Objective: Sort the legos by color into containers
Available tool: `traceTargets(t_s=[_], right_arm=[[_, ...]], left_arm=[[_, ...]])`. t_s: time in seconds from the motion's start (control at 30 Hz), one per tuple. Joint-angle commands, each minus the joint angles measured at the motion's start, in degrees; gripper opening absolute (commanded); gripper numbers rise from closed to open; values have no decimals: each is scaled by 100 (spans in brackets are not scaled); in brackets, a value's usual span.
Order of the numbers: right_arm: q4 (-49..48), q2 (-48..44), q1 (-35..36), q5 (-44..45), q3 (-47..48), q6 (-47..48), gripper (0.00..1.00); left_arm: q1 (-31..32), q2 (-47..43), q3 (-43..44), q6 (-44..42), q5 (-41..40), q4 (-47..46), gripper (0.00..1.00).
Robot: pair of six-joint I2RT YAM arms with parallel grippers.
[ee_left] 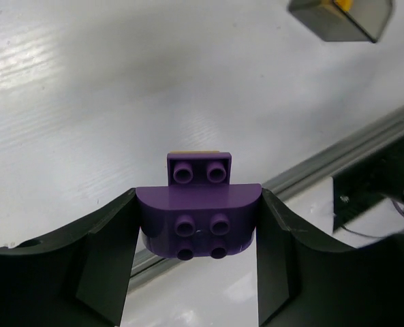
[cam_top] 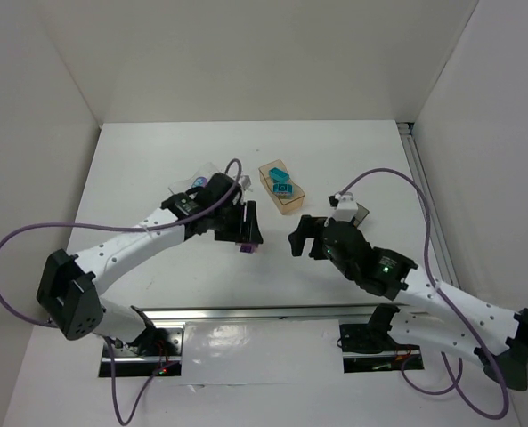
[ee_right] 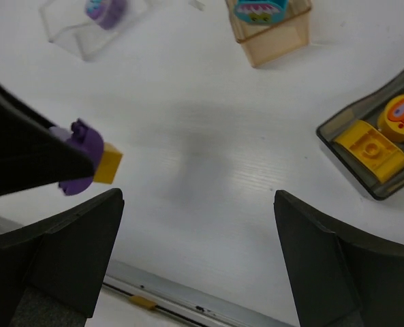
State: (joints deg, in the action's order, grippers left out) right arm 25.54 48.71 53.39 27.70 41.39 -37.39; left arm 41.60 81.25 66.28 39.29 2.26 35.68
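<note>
White table [cam_top: 335, 151], plain white walls [cam_top: 246, 53] on three sides, metal rail [cam_top: 272, 311] along near edge

Robotics laboratory cell. White panels [cam_top: 246, 53] enclose a white tabletop [cam_top: 157, 169] edged by an aluminium rail [cam_top: 264, 313]; a left arm [cam_top: 125, 251] and right arm [cam_top: 459, 307] trail purple cables [cam_top: 113, 387].
</note>
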Motion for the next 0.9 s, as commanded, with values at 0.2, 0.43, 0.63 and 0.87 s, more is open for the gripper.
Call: traceTargets(t_s=[0.2,0.43,0.63,0.87], right_arm=[[-2114,-1004,-3,-1775,-641,494,94],[-3282,-872,-802,-3471,-843,206,94],[-5065,-363,-2261,-5704,-1282,-681,94],[-5947,543,-2000,-6681,-1090,-657,94]], left_arm=[[-1426,-1102,-774,-668,3794,-1737,29],[-2138,-1340,-775,-836,5362,-2161,24],[-2561,-1481,-880,-563,6417,-2900,23],[-2806,-1534,-942,-510,6691,-3032,21]])
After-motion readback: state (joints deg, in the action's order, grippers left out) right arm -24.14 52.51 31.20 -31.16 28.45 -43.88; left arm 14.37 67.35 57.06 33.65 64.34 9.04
